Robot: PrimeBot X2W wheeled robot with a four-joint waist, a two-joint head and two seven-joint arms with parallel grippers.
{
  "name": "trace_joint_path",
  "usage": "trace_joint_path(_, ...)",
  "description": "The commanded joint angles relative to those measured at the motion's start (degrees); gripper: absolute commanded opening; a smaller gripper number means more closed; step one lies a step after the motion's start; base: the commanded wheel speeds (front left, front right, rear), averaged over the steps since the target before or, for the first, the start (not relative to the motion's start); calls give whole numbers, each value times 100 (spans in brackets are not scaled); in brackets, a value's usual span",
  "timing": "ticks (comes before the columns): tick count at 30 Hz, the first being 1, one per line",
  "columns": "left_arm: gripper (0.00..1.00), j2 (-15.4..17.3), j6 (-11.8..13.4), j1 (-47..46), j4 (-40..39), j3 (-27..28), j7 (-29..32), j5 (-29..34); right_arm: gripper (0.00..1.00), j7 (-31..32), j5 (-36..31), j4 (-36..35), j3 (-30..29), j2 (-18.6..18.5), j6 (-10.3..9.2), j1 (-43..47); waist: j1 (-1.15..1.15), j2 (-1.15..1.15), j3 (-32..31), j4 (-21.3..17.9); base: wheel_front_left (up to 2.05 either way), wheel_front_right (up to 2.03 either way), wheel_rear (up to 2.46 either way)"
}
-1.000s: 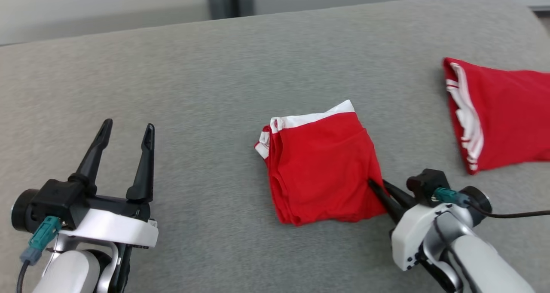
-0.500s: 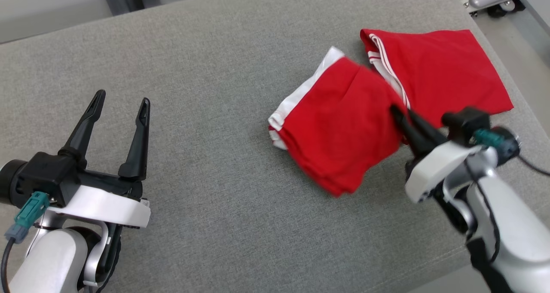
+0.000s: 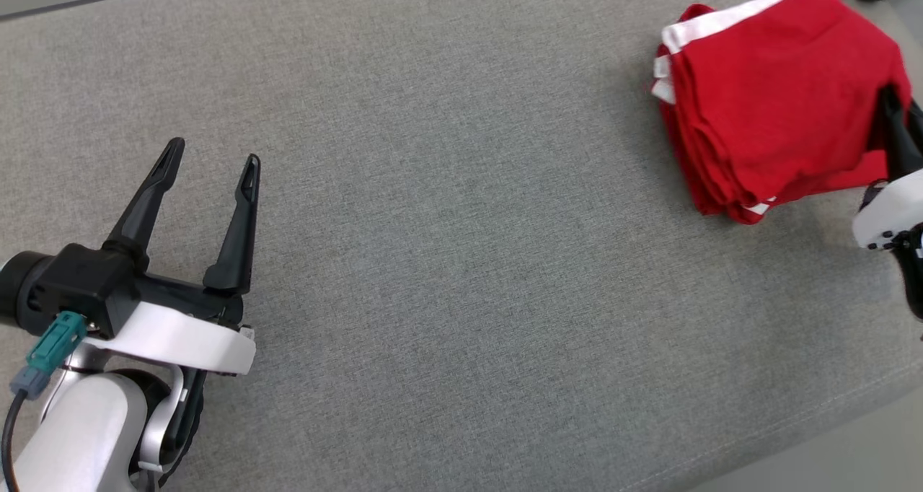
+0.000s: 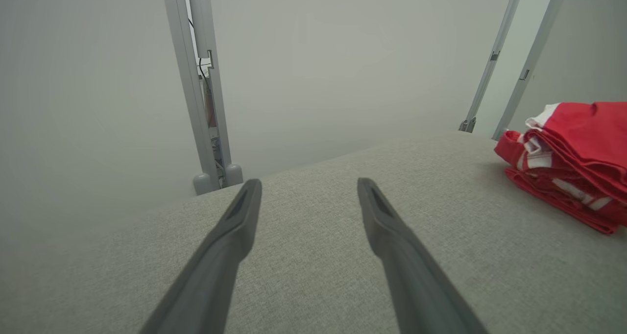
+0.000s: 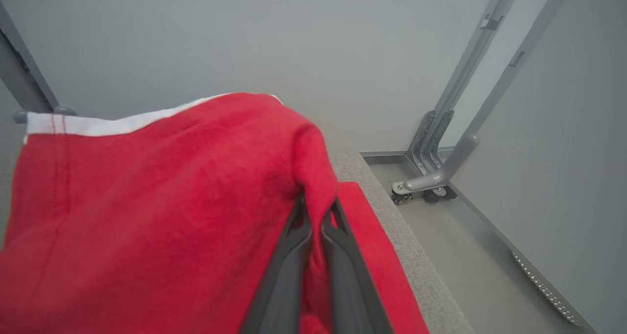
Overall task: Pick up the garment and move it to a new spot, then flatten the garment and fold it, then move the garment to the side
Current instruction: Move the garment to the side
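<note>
Closest to the camera, the left gripper (image 3: 214, 151) hangs over the grey cushion (image 3: 447, 261) at the lower left. Its two fingers are spread wide with nothing between them, and it's well apart from everything else.

Out at the cushion's far right end is the garment (image 3: 779, 81). It's bright red, folded into a chunky stack with rounded edges. A white band runs along its top edge, and more white shows at the left corner. The right gripper (image 3: 888, 95) has its jaws clamped tight on a bunched bit of the garment's right edge. From the right wrist, the cloth (image 5: 147, 202) humps up over the fingertips (image 5: 318, 204), and you can see red stitching on the white band.

Hard-to-read bits: the right gripper is mostly cut off by the frame edge in the head view. There's more red cloth (image 5: 365, 246) lying flat under the held piece, and thin white stripes peek out low in the stack (image 4: 563, 187). I honestly can't tell where one piece ends and the other starts.

Behind it all are a plain wall (image 4: 343, 55), metal posts (image 4: 196, 79) and a wheeled leg (image 5: 431, 182) on the floor.
</note>
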Motion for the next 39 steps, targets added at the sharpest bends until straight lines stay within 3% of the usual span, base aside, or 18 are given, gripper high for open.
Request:
trace_joint_path(1,100,24,-26,-126,-13,10,6,32,0,-48,33,46,-28,-53,-2,-93,0,0,39,19,0,0,0)
trace_joint_path(5,100,55,-51,-201,-7,-21,33,41,0,-182,176,556,-136,-137,-2,-305,0,0,132,58,0,0,0)
trace_joint_path(6,100,61,-57,-222,-4,-27,45,48,11,-203,200,698,-155,-119,-2,-343,0,0,149,64,0,0,0)
trace_joint_path(7,100,68,-62,-230,3,-35,42,51,39,-221,225,833,-168,-98,-2,-375,0,0,158,68,0,0,0)
trace_joint_path(8,100,66,-66,-226,8,-46,40,53,100,-234,256,971,-191,-81,-2,-407,0,0,160,76,0,0,0)
trace_joint_path(14,100,11,-59,-199,93,-75,-6,0,100,-386,282,1438,-204,-71,-2,-477,0,0,40,100,0,0,0)
trace_joint_path(18,100,-29,5,-54,167,-28,-103,-67,100,-455,358,1238,-165,-4,-2,-319,0,0,-138,66,0,0,0)
trace_joint_path(25,100,-103,236,207,220,205,-297,-253,100,-465,83,-280,-87,341,-2,280,0,0,-496,36,0,0,0)
trace_joint_path(32,100,-219,438,494,281,428,-521,-402,100,-456,-274,-1816,-31,762,-2,1101,0,0,-924,304,0,0,0)
trace_joint_path(39,100,-250,494,758,332,611,-672,-567,100,-322,-554,-2697,-123,1026,-2,1773,0,0,-1207,667,0,0,0)
